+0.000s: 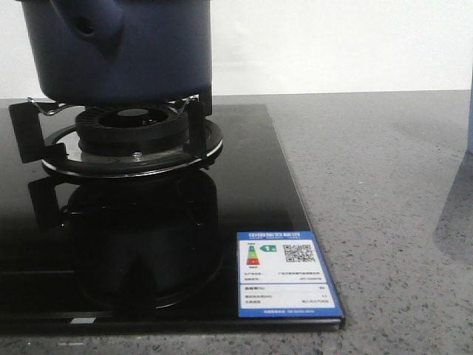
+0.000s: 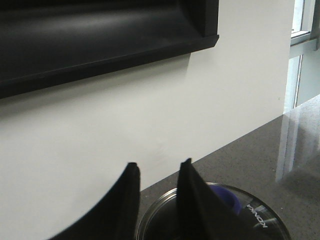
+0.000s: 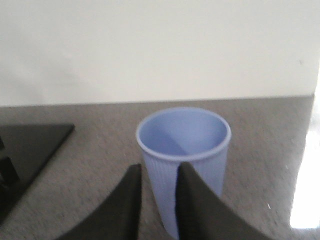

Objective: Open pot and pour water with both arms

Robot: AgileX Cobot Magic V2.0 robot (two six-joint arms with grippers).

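Observation:
The dark navy pot (image 1: 118, 52) sits on the gas burner (image 1: 133, 137) at the back left, with its stubby handle (image 1: 85, 22) facing the front; its top is cut off in the front view. In the left wrist view, my left gripper (image 2: 159, 166) is open and empty above a glass lid (image 2: 260, 220) with a metal rim and a blue knob (image 2: 227, 200); the knob lies beside one finger, not between the two. My right gripper (image 3: 158, 167) is open and empty, just short of a pale blue ribbed cup (image 3: 184, 150) that stands upright on the counter. Neither gripper shows in the front view.
The black glass cooktop (image 1: 244, 185) carries an energy label sticker (image 1: 284, 274) at its front right corner. The grey speckled counter (image 1: 384, 222) lies to its right. The cup's edge (image 1: 469, 111) shows at the far right. A white wall stands behind, with a dark hood (image 2: 100, 35) overhead.

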